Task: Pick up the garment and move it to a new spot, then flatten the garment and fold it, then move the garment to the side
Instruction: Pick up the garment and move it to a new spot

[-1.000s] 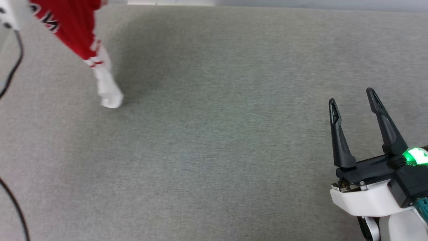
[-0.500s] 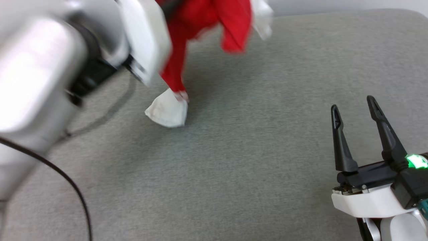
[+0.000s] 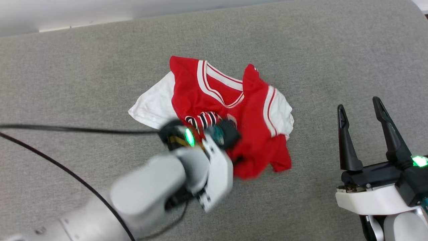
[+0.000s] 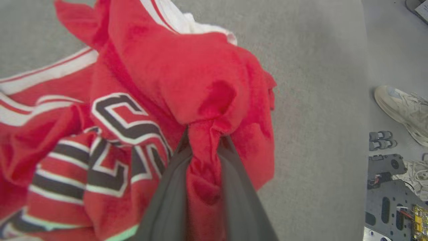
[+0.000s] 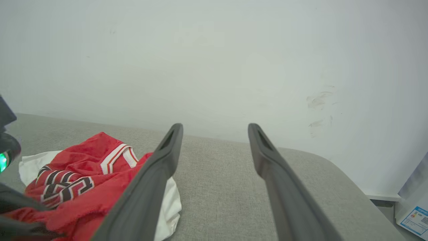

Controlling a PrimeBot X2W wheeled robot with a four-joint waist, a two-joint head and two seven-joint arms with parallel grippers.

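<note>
Now we see the red, white-sleeved jersey shirt crumpled mid-frame on the grey fabric surface, not dangling upper left: relocated, flattening likely next. Our left gripper stays clamped on it; right gripper gapes, lower right.

the garment carries black lettering with white outlines on its red front, near the centre of the head view. creases hide most of it, so only a few upright strokes show and no word reads. left of centre in the left wrist view one large curved character lies folded; which letter or digit it is cannot be told. at the lower right corner of the right wrist view a white label with blue print is too small to read.
</note>
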